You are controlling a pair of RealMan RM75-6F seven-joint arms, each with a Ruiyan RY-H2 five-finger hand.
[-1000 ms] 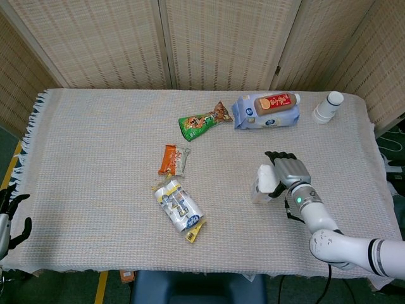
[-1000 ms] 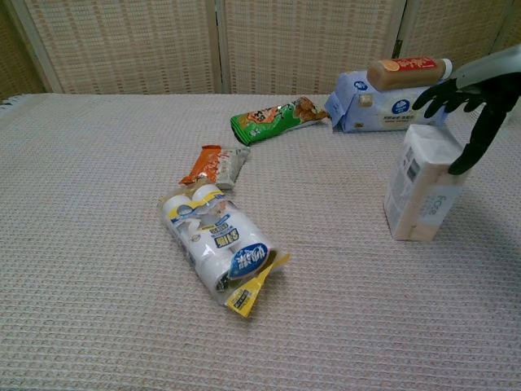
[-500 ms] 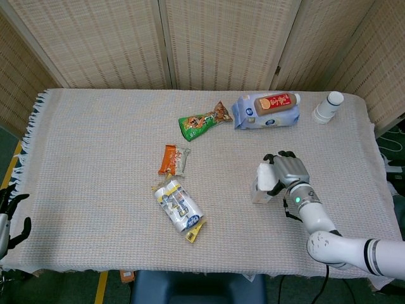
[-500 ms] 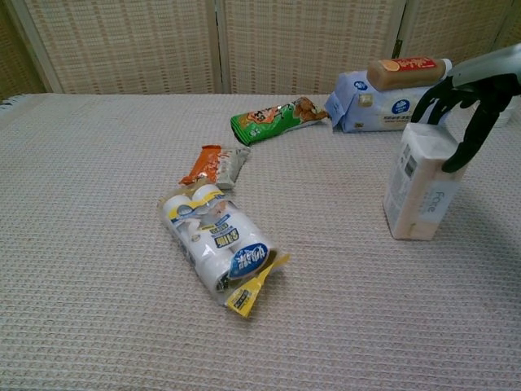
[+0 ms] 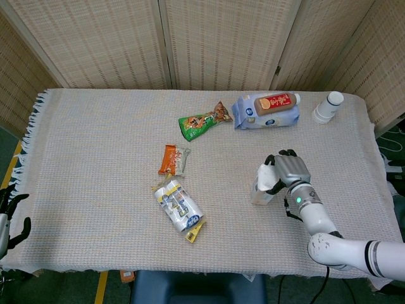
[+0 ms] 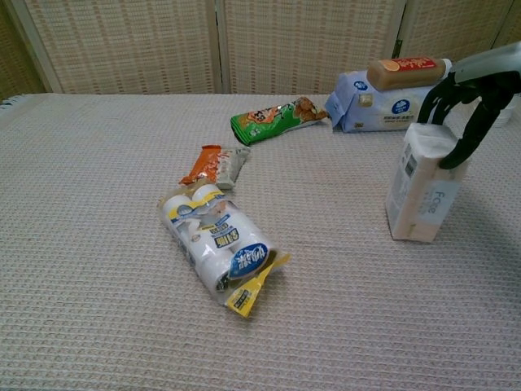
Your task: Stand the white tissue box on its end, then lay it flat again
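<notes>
The white tissue box (image 5: 260, 187) (image 6: 418, 193) stands on its end at the right of the table, leaning slightly. My right hand (image 5: 287, 171) (image 6: 470, 91) comes down on it from above and grips its upper end, with dark fingers curled over the top edge and down both sides. My left hand (image 5: 11, 216) shows only in the head view, low beside the table's front left corner, holding nothing with its fingers apart.
A blue pack (image 5: 253, 118) (image 6: 368, 107) with a brown bottle (image 5: 276, 102) (image 6: 405, 71) on top lies behind the box. A white bottle (image 5: 328, 106) stands at the far right. A green snack bag (image 5: 204, 120) (image 6: 273, 120), an orange wrapper (image 5: 172, 159) (image 6: 213, 165) and a roll pack (image 5: 180, 206) (image 6: 218, 240) lie mid-table.
My right hand's fingers have curled down from spread above the box to gripping its top end. The box stands about as it did. The left hand has not moved.
</notes>
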